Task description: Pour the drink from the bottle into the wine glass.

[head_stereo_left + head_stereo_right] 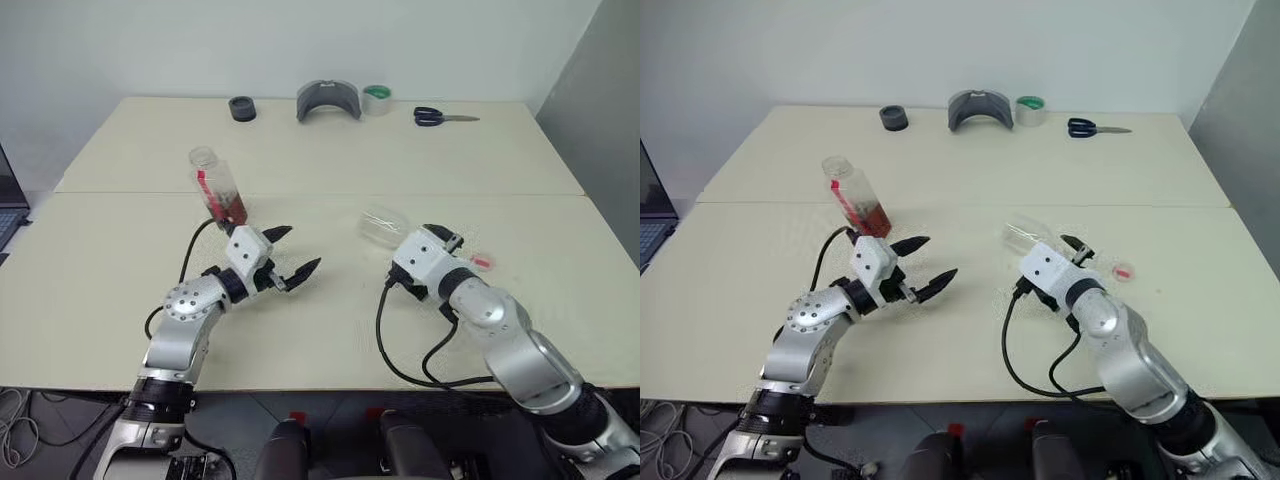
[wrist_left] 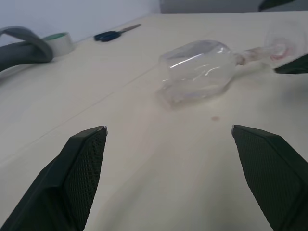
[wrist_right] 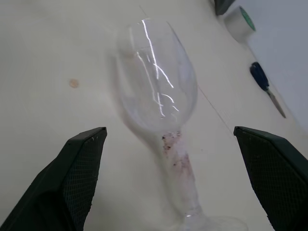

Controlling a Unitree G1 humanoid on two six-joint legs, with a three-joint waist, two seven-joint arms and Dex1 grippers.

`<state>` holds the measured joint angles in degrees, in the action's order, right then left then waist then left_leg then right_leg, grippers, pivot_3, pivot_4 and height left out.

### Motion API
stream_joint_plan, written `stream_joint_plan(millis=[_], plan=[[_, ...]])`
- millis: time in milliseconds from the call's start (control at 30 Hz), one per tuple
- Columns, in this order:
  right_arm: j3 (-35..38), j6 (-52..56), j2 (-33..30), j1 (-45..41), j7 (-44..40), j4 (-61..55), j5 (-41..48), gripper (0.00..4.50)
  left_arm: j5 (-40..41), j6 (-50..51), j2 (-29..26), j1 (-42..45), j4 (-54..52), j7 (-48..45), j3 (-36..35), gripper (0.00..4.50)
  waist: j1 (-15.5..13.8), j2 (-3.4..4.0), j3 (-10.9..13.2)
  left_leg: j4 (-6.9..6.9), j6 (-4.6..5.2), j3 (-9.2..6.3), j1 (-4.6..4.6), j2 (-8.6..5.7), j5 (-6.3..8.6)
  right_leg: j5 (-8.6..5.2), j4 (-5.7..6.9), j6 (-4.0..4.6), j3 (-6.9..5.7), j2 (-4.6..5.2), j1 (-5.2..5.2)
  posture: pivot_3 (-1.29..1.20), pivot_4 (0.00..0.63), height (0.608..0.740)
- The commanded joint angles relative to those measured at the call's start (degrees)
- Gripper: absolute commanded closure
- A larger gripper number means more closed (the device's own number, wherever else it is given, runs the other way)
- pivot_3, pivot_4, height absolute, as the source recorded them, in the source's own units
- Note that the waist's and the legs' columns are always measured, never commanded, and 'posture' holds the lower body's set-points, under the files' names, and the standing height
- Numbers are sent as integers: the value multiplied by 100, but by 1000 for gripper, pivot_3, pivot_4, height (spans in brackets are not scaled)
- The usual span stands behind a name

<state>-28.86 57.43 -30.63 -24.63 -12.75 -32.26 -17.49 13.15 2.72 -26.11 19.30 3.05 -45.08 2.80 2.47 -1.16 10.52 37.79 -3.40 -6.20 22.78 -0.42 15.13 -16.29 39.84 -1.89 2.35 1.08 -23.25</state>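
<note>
wine glass (image 3: 156,77) lies tipped on desk (image 1: 300,170), both grippers open and empty; uncapped bottle (image 1: 218,187) could topple if bumped.

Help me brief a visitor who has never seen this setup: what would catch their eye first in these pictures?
Probably the wine glass, which lies on its side on the table, just ahead of the open right gripper. Next, the bottle with reddish drink in it stands uncapped behind the open left gripper, which holds nothing. Along the far edge sit a black roll, a grey curved piece, tape and scissors.
</note>
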Motion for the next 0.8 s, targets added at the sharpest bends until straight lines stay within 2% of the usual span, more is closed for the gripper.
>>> stream_joint_plan(millis=[33, 333, 667, 767, 800], plan=[[-366, 200, 9, -260, 319, 387, -789, 0, -20, -213, 10, 201, 101, -296, 143, 40, -1, 0, 0, 0, 0, 1, 0, -1, 0, 0, 0, 0, 1, 1, 0, 0, 150, 740], [-1064, -17, 224, -430, 336, 1375, -1929, 0, -50, -220, 279, 468, 205, -336, 295, 40, 13, 0, 0, 2, 0, 2, 0, 0, 0, 0, 0, 0, 1, 1, -1, 0, 150, 740], [-1035, -797, 448, -778, 24, 2449, -2424, 0, -77, -432, 436, 545, 500, -374, 341, 40, 25, 0, 0, 2, 0, 0, 1, -1, 0, 0, 0, 0, -1, 1, -1, 0, 150, 740], [-947, -986, 524, -855, -66, 2715, -2477, 610, -86, -420, 490, 533, 463, -337, 373, 0, 31, 0, 0, 3, 0, 2, 0, -1, 0, 0, 1, 0, 1, 1, 0, 0, 150, 740], [-913, -1026, 549, -867, -104, 2777, -2478, 953, -87, -410, 505, 527, 441, -325, 380, 0, 31, 0, 0, 4, 0, 1, 0, -2, 0, 1, 2, 0, 1, 1, -1, 0, 150, 740]])
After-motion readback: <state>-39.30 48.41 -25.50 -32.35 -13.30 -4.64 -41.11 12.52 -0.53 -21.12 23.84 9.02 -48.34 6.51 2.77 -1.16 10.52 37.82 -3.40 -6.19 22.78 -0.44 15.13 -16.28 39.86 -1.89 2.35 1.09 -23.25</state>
